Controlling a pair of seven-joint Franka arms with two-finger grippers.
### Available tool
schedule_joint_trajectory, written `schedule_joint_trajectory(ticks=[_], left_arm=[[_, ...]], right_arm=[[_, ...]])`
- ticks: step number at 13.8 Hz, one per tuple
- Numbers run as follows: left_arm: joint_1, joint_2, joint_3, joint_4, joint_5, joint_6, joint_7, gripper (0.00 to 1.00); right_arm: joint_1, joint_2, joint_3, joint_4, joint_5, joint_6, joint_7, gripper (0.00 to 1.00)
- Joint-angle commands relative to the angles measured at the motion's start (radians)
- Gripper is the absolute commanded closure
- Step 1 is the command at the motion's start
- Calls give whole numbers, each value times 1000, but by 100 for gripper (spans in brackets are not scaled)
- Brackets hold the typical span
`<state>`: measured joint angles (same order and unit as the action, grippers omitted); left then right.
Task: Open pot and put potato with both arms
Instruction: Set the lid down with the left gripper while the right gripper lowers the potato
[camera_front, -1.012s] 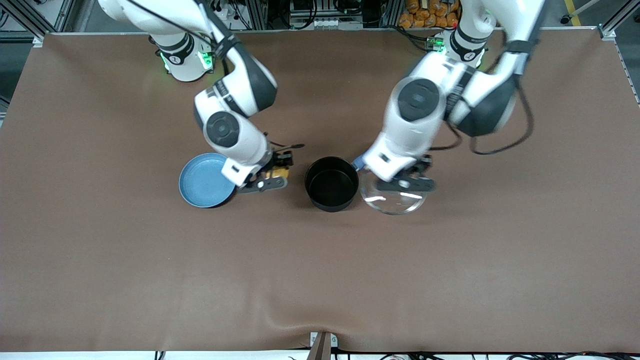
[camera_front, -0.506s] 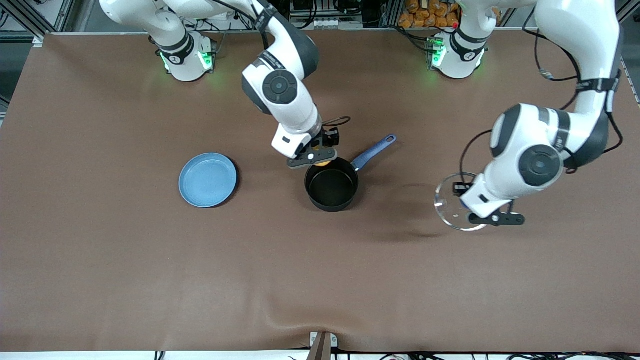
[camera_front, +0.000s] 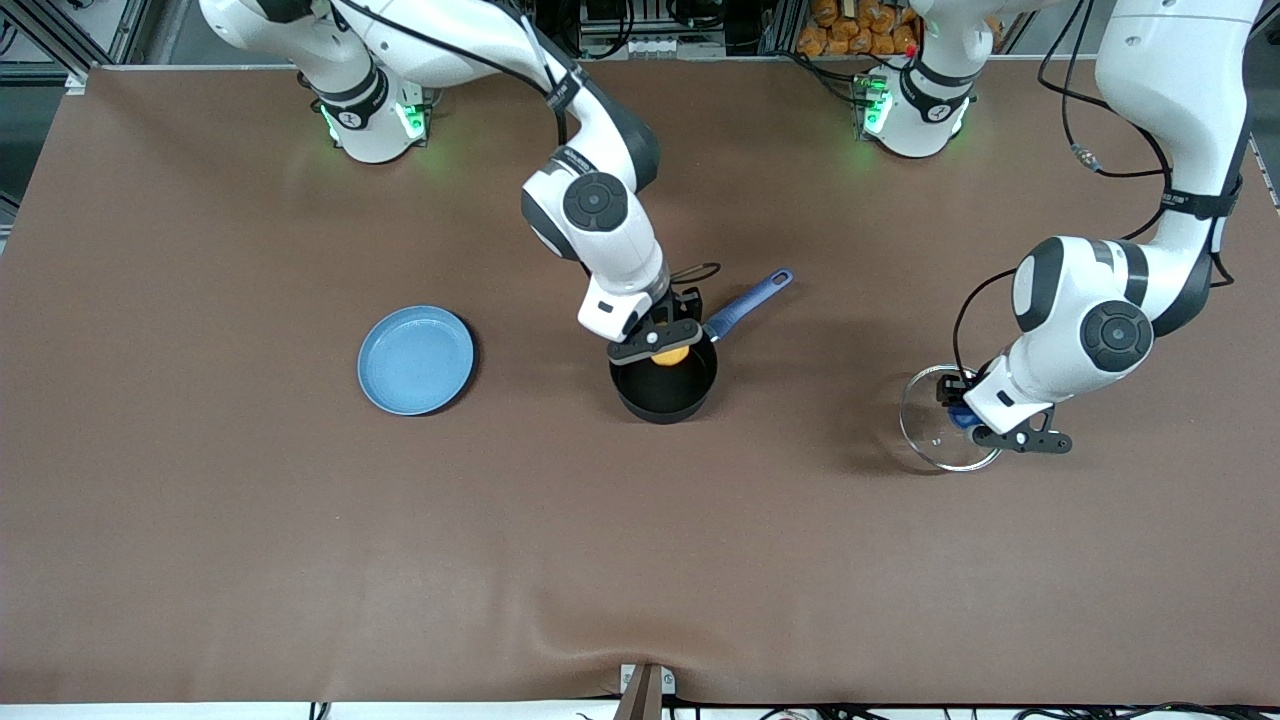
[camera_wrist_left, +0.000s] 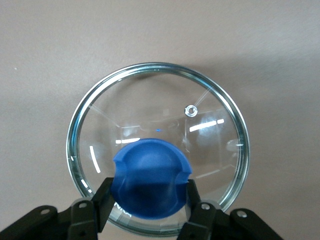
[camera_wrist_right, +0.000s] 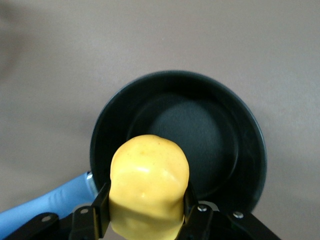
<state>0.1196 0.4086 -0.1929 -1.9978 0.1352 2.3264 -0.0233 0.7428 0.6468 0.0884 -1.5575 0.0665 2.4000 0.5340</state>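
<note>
My right end effector (camera_front: 668, 343) is clamped on the potato (camera_front: 670, 354), holding it over the open pot (camera_front: 663, 385), which stands on the tabletop (camera_front: 640, 550) with its blue handle (camera_front: 750, 300) pointing away from the front camera toward the left arm's end. My left end effector (camera_front: 985, 425) is closed on the blue knob (camera_wrist_left: 151, 177) of the glass lid (camera_front: 935, 432), over the tabletop well apart from the pot toward the left arm's end. A light-blue plate (camera_front: 416, 359) lies toward the right arm's end.
</note>
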Motion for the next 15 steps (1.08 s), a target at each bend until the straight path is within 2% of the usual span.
schedule_joint_trajectory(ticks=[1,2,3,4,5,8,9,10,11,13,14,15], left_arm=[[31,10,-11,-24,-14,54,58,100],[31,16,-11,-24,-14,62,66,100],[31,24,-11,-24,-14,63,66,90],[28,24,-11,-22,-14,64,66,50],[28,22,-11,-22,-15,62,66,1],[20,-66,-17,-13,-14,6,69,0],[21,-108,-51,11,-15,-71,69,0],[26,-147,-83,54,-16,-161,69,0],[26,-175,-92,109,-16,-250,69,0],[26,-186,-120,273,-14,-442,72,0],[23,-185,-123,363,-14,-534,80,0],[20,-182,-125,437,-15,-592,83,0]], right_arm=[[20,63,-16,60,-42,4,26,99],[23,80,-16,60,-42,17,26,99],[32,99,-16,59,-42,30,29,99],[38,115,-16,59,-40,47,34,99],[41,131,-16,60,-40,68,44,99],[50,159,-16,62,-42,90,49,97],[50,159,-16,62,-40,88,49,91],[47,159,-15,65,-39,85,47,68],[44,159,-15,76,-39,82,46,55],[41,156,-15,96,-34,76,46,5],[37,151,-15,99,-36,74,41,0],[32,145,-15,111,-39,73,40,0]])
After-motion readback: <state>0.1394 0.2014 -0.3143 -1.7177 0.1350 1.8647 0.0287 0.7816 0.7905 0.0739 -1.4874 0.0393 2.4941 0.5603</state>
